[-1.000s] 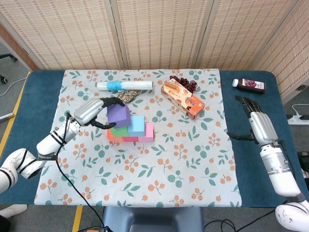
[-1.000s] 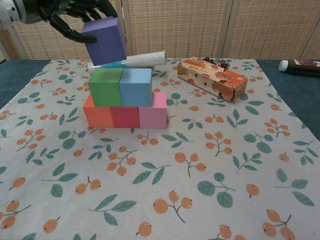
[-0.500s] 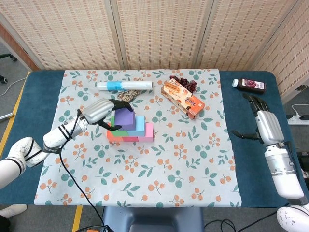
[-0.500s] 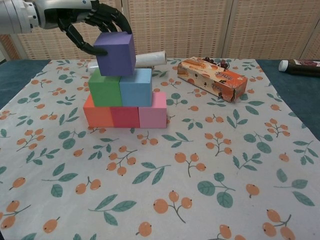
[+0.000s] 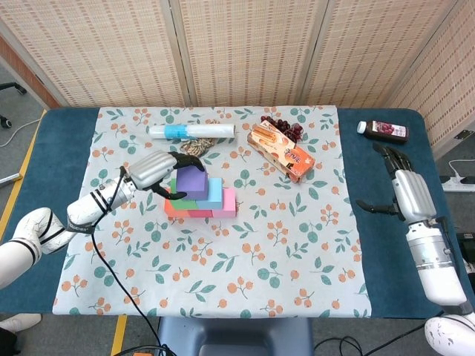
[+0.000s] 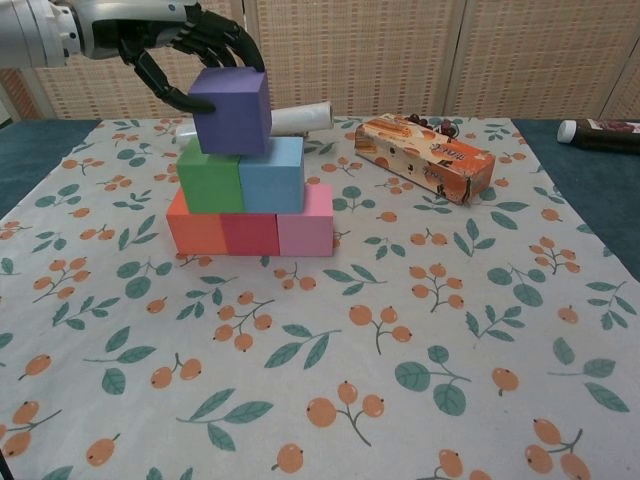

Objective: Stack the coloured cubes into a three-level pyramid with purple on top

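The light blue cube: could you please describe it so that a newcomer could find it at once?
On the floral cloth stands a block stack. Its bottom row is orange, red and pink; the light blue cube sits above, right of the green cube, partly under the purple cube.

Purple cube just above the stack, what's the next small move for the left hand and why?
Probably lower the cube a little further onto the stack. The purple cube is still just above the green cube and blue cube, with the fingers wrapped around it; the third level is not yet set down.

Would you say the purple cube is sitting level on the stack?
Not yet: the purple cube is still just above the green cube and blue cube, left hand gripping it.
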`<state>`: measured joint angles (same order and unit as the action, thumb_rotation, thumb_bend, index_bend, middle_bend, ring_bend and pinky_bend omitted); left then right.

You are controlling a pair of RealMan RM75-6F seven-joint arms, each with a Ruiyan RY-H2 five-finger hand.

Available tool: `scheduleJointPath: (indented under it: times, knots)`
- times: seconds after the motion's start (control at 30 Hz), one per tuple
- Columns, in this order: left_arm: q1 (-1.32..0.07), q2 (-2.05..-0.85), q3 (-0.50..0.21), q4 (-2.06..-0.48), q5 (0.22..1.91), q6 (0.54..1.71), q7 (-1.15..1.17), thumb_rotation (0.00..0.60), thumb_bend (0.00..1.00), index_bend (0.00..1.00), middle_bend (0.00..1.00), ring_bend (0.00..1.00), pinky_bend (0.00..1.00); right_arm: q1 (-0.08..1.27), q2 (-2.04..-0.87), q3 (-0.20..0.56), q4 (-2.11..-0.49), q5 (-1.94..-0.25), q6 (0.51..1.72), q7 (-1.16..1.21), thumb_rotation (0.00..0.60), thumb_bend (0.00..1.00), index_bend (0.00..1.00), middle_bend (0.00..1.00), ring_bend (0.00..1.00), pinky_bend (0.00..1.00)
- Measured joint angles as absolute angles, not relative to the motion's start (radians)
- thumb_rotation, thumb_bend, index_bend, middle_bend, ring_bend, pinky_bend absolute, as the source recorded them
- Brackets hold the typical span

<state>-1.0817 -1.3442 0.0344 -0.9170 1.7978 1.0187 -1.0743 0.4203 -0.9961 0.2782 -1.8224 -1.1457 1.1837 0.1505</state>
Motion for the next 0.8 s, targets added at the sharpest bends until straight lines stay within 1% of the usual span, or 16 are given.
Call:
scheduleJointPath:
  times: [0.43,0.8]
  knots:
    - [-1.09,-1.361,0.073,-0.883,1.786,1.03,-1.101,0.6,0.32,0.34,0.3,0.26,0.29,0.422,-1.002,0.285,-1.831,-1.134,1.179,0.129,0.6,0.0,0.0,0.08,0.0,0.0]
    - [-1.098,-1.372,0.089,-0.869,1.776,1.03,-1.098,0.6,0.32,0.34,0.29,0.26,0.28,0.421,-1.005,0.287,-1.827,-1.132,1.172,0.127,0.6,0.0,0.0,0.08,0.0,0.0]
